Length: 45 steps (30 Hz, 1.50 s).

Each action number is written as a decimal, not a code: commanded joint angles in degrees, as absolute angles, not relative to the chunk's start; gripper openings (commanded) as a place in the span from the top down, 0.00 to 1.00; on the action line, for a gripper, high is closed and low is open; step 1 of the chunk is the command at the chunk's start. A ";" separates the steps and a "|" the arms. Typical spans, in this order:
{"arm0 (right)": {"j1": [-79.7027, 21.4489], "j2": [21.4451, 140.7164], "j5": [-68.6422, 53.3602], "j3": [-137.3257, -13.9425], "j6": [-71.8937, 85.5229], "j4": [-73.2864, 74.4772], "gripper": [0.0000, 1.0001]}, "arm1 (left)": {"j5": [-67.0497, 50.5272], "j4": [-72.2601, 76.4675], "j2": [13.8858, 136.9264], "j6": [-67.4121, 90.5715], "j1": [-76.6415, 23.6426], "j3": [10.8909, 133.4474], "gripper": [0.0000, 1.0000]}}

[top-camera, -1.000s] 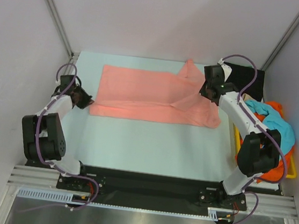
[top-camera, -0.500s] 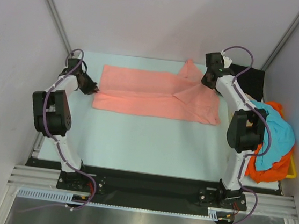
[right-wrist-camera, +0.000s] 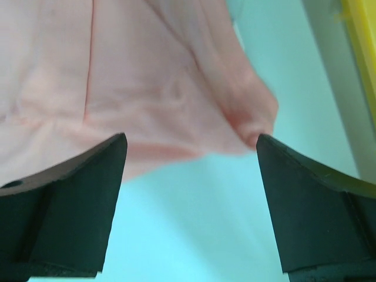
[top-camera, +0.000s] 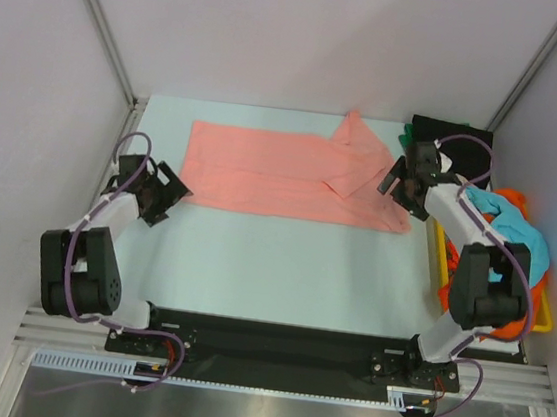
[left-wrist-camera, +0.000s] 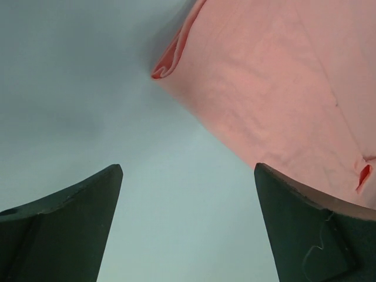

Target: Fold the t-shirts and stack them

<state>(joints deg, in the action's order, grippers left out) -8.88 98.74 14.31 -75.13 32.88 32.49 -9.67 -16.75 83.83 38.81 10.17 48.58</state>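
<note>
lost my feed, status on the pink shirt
Left gripper open, right gripper open, both empty. Pink shirt flat, partly folded. Other shirts heaped at right.

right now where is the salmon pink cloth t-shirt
In the top view the salmon pink t-shirt lies spread on the far half of the table, between the left gripper and the right gripper.

Left gripper [top-camera: 169, 194] hovers, jaws wide apart and empty, just left of the shirt [top-camera: 263, 172]; right gripper [top-camera: 392, 184], likewise spread, hangs over its right edge.

Lab cell: white panels [top-camera: 308, 41], aluminium rail [top-camera: 500, 380].
</note>
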 commanded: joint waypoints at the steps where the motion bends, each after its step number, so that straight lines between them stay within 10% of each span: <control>1: -8.00 92.56 9.86 -67.52 35.07 26.11 0.05 | -10.36 -8.10 81.04 41.39 10.02 42.30 0.00; 19: -2.29 95.80 3.25 -55.81 35.86 15.12 0.19 | -9.49 2.37 88.94 44.82 10.28 39.38 0.12; 27: -1.23 98.26 2.99 -57.04 34.98 13.89 0.78 | -8.00 4.65 93.68 46.49 10.46 41.48 0.32; 29: -1.23 98.26 2.55 -57.30 35.07 13.89 1.00 | -8.00 5.36 95.79 46.93 10.37 43.06 0.59; 32: -1.14 97.47 1.32 -58.27 34.63 14.41 1.00 | -9.58 3.79 97.99 46.50 10.37 47.18 1.00; 45: -0.44 77.80 4.83 -56.47 35.24 26.63 1.00 | -3.45 -12.65 70.95 44.65 13.79 44.93 1.00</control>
<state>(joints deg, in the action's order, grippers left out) -1.34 83.24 1.69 -60.93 34.26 22.96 -8.38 -8.08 77.62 46.26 11.05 47.70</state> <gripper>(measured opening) 0.036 0.012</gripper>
